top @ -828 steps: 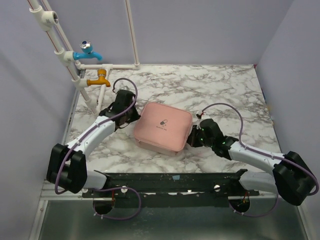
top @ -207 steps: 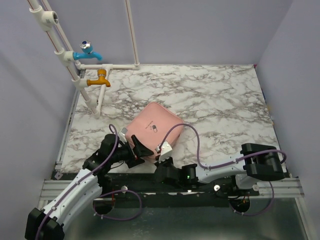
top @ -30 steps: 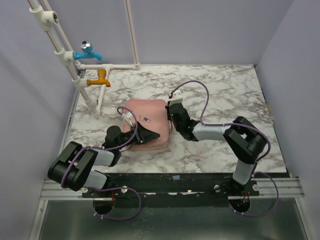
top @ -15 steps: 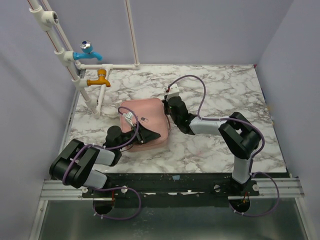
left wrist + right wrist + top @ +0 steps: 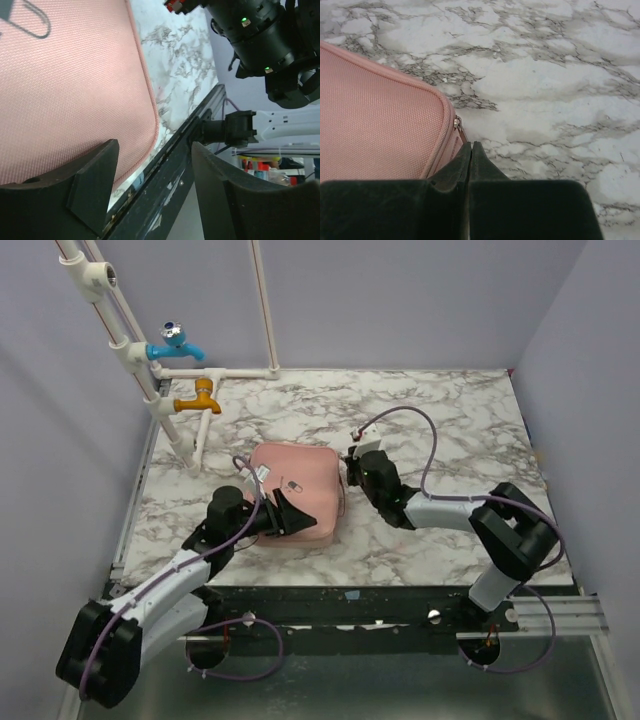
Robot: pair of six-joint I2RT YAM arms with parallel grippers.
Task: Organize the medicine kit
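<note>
The medicine kit (image 5: 300, 490) is a closed pink soft case lying flat on the marble table (image 5: 450, 430), its pill logo facing up. My right gripper (image 5: 350, 480) sits at the case's right far corner. In the right wrist view it (image 5: 471, 145) is shut on the zipper pull (image 5: 460, 132) at the rounded corner of the medicine kit (image 5: 375, 120). My left gripper (image 5: 288, 513) rests over the case's near left part. In the left wrist view it (image 5: 155, 185) stands open, one finger (image 5: 95, 182) lying on the pink fabric (image 5: 65, 85), nothing held between the jaws.
White pipes (image 5: 195, 445) with a blue tap (image 5: 178, 343) and an orange tap (image 5: 197, 398) stand at the back left. The black rail (image 5: 350, 600) runs along the table's near edge, close to the case. Lilac walls enclose three sides.
My right gripper has slid toward the far side along the case's right edge, still shut. The left jaws have opened wider and the left arm has swung back. The case shifted slightly right.
</note>
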